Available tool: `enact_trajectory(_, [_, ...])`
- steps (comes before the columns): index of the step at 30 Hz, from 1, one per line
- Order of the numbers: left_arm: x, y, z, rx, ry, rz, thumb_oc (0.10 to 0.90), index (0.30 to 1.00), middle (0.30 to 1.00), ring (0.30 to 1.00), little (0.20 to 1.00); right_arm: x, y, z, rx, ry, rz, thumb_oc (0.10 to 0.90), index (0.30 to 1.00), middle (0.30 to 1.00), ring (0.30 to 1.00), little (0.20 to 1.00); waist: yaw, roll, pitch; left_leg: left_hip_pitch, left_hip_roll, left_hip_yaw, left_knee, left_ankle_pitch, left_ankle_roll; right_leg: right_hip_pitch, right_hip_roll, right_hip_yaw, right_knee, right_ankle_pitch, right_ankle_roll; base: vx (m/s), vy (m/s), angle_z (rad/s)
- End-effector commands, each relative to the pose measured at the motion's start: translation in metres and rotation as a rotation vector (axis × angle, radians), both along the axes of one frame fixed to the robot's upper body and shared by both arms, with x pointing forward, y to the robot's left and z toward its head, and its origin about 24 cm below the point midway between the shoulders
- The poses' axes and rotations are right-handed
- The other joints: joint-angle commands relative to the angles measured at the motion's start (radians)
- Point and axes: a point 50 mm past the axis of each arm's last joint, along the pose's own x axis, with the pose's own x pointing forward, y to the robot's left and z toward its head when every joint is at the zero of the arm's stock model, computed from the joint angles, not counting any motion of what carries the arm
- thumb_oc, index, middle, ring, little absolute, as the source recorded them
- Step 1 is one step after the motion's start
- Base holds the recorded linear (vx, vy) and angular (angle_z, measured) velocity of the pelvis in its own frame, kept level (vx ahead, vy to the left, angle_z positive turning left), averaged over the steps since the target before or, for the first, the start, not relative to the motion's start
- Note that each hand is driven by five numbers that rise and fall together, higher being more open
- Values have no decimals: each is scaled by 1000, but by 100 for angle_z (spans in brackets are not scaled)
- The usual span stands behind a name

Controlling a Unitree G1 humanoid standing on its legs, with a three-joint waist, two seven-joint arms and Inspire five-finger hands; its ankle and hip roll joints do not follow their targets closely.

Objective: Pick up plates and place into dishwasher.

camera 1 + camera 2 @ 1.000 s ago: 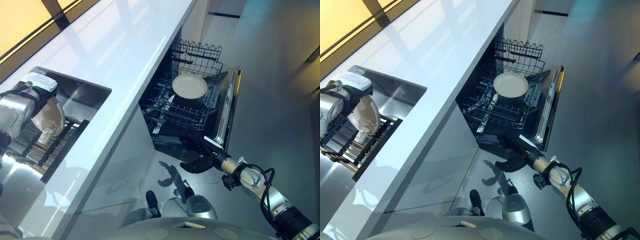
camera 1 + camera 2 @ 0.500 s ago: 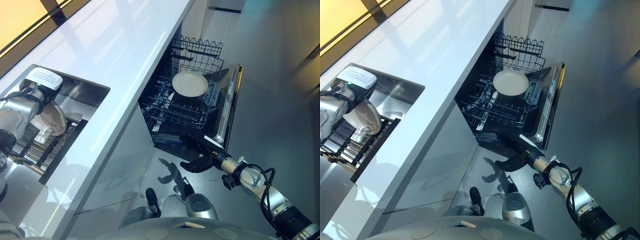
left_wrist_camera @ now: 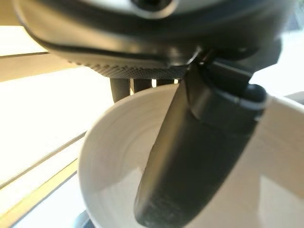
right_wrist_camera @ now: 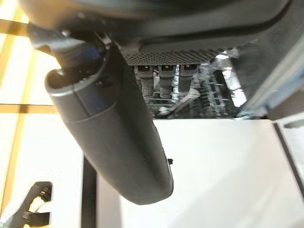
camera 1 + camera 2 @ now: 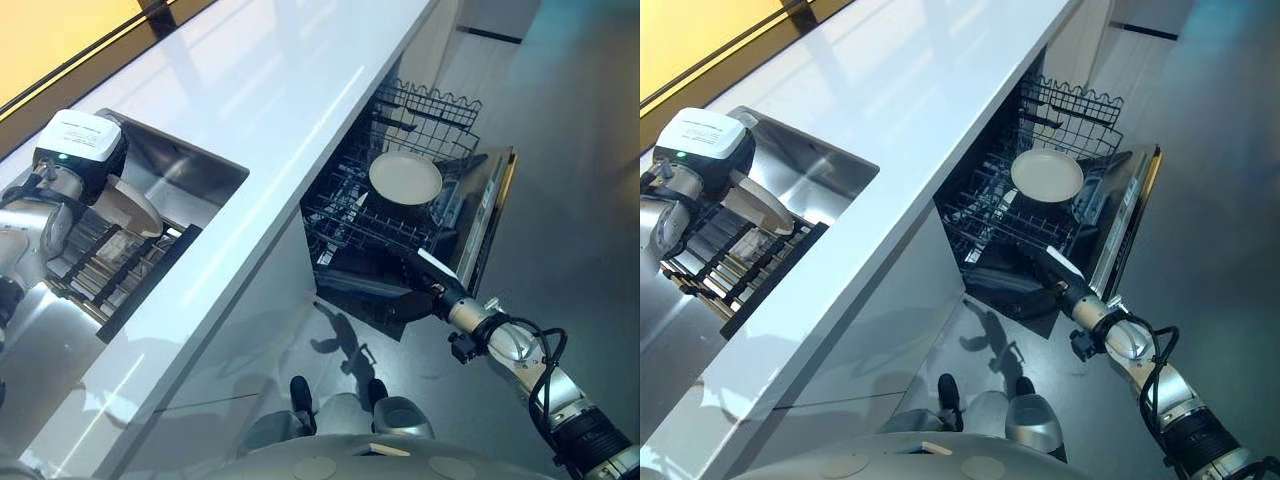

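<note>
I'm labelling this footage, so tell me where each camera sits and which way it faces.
Left eye view: on the head, looking down at counter, sink rack and open dishwasher; both arms show.
Right eye view: same scene, slightly offset; shares the racked plate.
Left wrist view: along the left robot hand, thumb across a held plate.
Right wrist view: along the right robot hand, toward the dishwasher.

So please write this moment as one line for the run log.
left hand: shut on plate, above sink rack | right hand: near open dishwasher door, fingers unclear | another plate in dishwasher rack
</note>
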Motion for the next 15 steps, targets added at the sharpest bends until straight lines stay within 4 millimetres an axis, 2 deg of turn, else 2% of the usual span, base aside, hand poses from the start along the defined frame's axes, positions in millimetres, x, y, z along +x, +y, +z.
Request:
enact_trajectory(1, [-13,19,63,-14,-333,27,100,300,300,300,200,8,14,48,97,-238,81,800,900,900,900,900,3,4,-125,38,-47,-24,3,-103,9,-71,51,-15,6,86,27,14,-42,19])
enact_trajectory(5, [-19,18,63,-63,-395,-5,100,300,300,300,200,10,14,54,113,-288,50,800,900,900,900,900,11,6,-137,43,-43,-35,1,-102,4,-55,55,-21,-3,81,20,13,-45,8])
enact_trajectory(7, [-22,16,64,-88,-434,-26,100,300,300,300,200,12,13,64,128,-341,27,800,900,900,900,900,14,6,-141,45,-42,-39,1,-102,2,-49,57,-22,-8,79,17,0,-38,2])
enact_trajectory(11, [-25,9,72,-149,-530,-88,100,300,300,300,200,17,11,86,161,-476,-29,800,900,900,900,900,21,8,-150,48,-38,-43,1,-103,-3,-39,60,-24,-19,79,13,-4,-43,1])
enact_trajectory(15, [-30,-7,87,-221,-671,-204,100,300,300,300,200,22,10,123,108,-731,-138,800,900,900,900,900,37,11,-163,48,-33,-52,1,-106,-6,-31,64,-29,-23,71,8,-5,-20,1])
